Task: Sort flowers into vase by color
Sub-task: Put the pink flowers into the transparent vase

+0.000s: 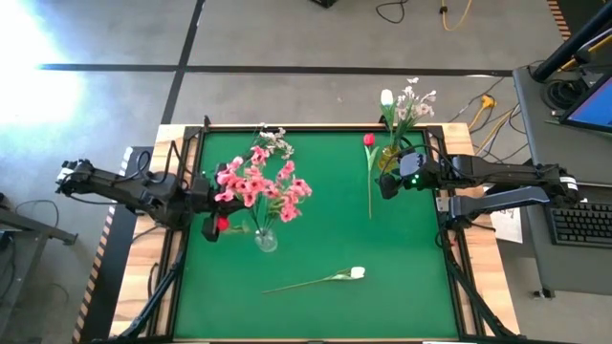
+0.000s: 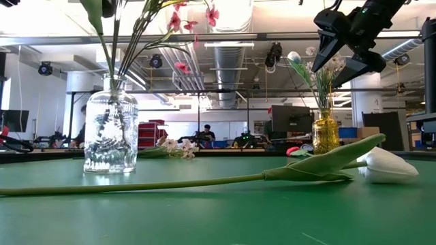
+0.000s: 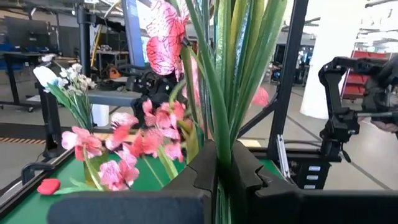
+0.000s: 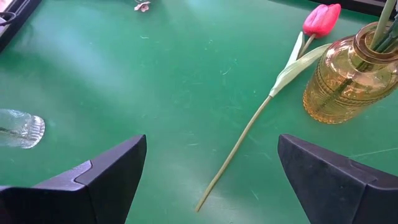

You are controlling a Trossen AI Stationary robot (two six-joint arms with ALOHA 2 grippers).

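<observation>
The left gripper [image 3: 217,180] is seen closed tight on a bundle of green stems [image 3: 233,74], which rise straight out from between its fingers, with the pink blossom sprays [image 1: 260,183] spread just beyond the fingertips and the clear vase [image 1: 266,238] just beside and below them. The right gripper [image 1: 390,182] is held with its fingers spread wide and nothing between them; the red tulip [image 4: 321,18] lies on the green mat [image 1: 316,229] ahead of those fingers, its stem running back toward the gap, and the amber vase [image 4: 345,78] stands just beside the blossom. The white tulip [image 1: 356,273] lies well apart from both grippers, nearer the front edge. Several risks can be judged from this. If the bundle is released before the stems are seated, the top-heavy sprays could be tipped out, or the light clear vase pulled over. If the right fingers are lowered onto the thin stem off-centre, it could be rolled aside or pinched against the mat, and the amber vase could be knocked by the outer finger. A red flower could also be put with the white ones.
</observation>
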